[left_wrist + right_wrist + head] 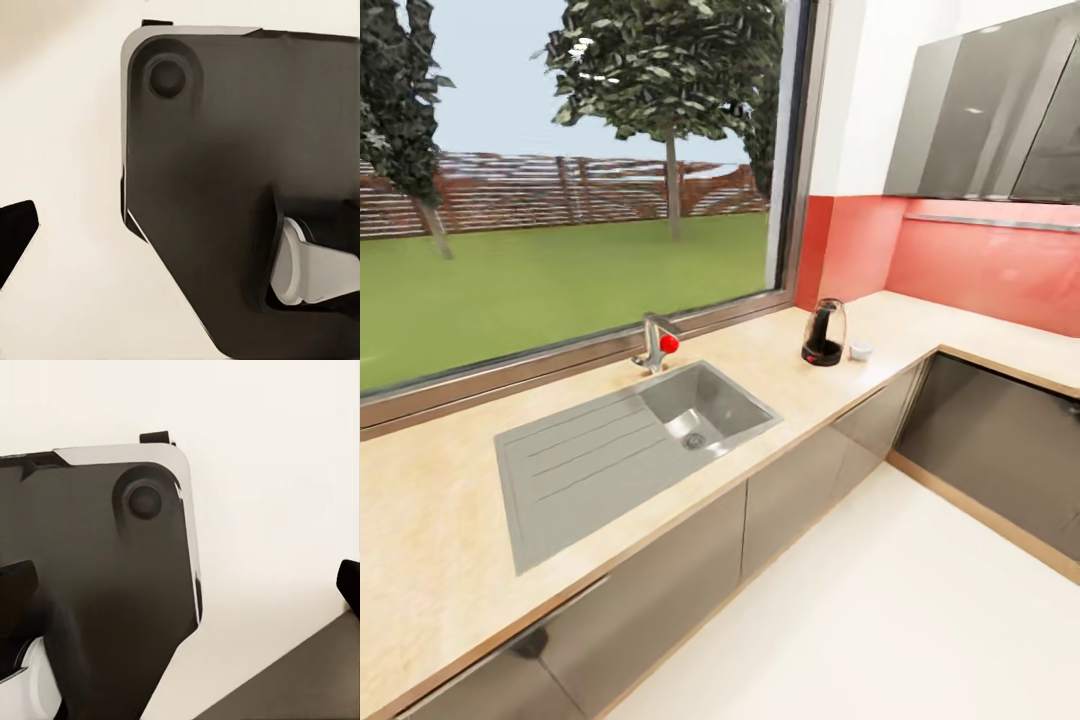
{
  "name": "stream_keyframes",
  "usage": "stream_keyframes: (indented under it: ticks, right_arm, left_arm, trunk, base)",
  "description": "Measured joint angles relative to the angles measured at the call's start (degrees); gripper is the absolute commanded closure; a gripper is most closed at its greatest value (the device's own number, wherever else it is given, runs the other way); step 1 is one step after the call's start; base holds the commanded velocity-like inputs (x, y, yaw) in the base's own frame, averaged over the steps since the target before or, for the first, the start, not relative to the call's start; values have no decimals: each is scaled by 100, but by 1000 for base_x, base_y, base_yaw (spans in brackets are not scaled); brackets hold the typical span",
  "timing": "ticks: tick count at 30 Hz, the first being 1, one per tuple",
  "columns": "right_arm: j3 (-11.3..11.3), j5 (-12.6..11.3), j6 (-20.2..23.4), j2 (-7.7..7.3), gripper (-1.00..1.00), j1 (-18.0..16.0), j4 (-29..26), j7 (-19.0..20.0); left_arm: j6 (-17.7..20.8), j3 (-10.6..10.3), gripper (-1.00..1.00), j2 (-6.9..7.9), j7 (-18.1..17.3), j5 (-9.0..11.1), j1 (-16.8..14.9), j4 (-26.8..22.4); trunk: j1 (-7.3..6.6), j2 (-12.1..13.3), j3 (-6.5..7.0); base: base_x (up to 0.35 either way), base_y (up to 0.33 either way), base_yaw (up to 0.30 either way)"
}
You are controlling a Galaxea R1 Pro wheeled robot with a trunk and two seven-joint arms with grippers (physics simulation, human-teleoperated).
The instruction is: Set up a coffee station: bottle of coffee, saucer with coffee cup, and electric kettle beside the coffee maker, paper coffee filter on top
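Fingers' state untellable; electric kettle (824, 333) far off on countertop (450, 520), small white cup (860, 350) beside.

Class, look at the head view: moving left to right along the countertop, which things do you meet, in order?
sink → tap with its red knob → electric kettle → small white object, too small to identify. All rest on the countertop.

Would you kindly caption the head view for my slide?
Electric kettle and small white object on the beige countertop, right of the sink.
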Motion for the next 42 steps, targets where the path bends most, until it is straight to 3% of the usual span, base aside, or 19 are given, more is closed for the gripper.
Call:
stream_keyframes:
  ticks: [7,12,17,42]
  right_arm:
    - [0,0,0,-7,-100,0,0,4]
    - [0,0,0,-7,-100,0,-1,7]
    - [29,9,-1,26,-100,2,24,12]
    - [0,3,-14,30,-100,0,15,4]
  left_arm:
    - [19,-22,-100,20,1,-33,1,31]
    - [41,-32,-100,44,6,-452,33,47]
    - [38,-32,-100,24,16,-654,78,44]
    - [25,-28,-100,50,24,-663,82,43]
  trunk:
    - [0,0,27]
    - [-1,0,47]
    - [-1,0,57]
    - [-3,-1,67]
  base:
    - [0,0,-265]
    - [74,-51,-265]
    - [135,-222,-91]
    - [252,-202,42]
